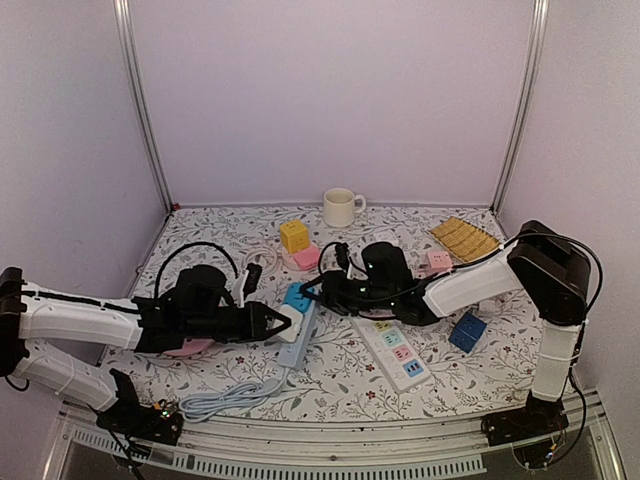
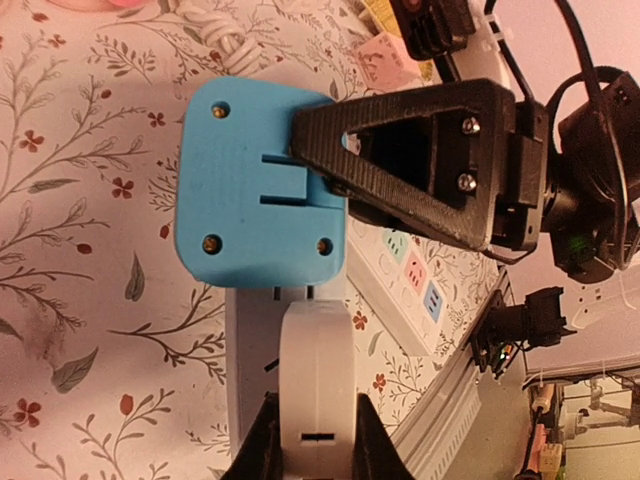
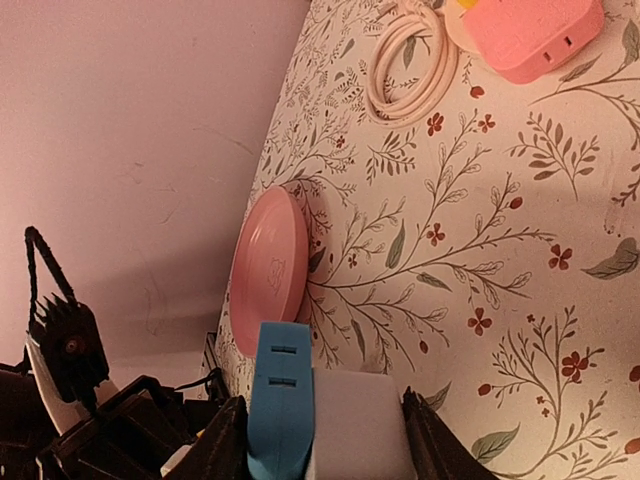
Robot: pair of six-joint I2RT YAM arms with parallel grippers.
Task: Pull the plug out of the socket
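white plug (image 2: pixel 318 385) sits pinched in my left gripper (image 2: pixel 315 445) at the bottom centre of the left wrist view, the jaws narrow and pressed against both its sides. it lies on the pale power strip (image 2: pixel 243 350), but i cannot tell whether its pins are in the socket. just above it in that view is the blue adapter (image 2: pixel 255 195), at the strip's end, with one black finger (image 2: pixel 487 152) of my right arm touching its right edge.

in the right wrist view, bottom centre, my right gripper (image 3: pixel 325 445) is about half open around the blue adapter and the pale block beside it. a pink disc (image 3: pixel 265 270) lies to the left of centre, with a coiled cable (image 3: pixel 410 50) and a pink box (image 3: pixel 525 35) along the top edge.

from above, both grippers meet at the strip near the middle of the floral table (image 1: pixel 330 390), the left one from the left, the right one from the right. a second strip (image 1: pixel 395 350) with coloured sockets lies just right of them.
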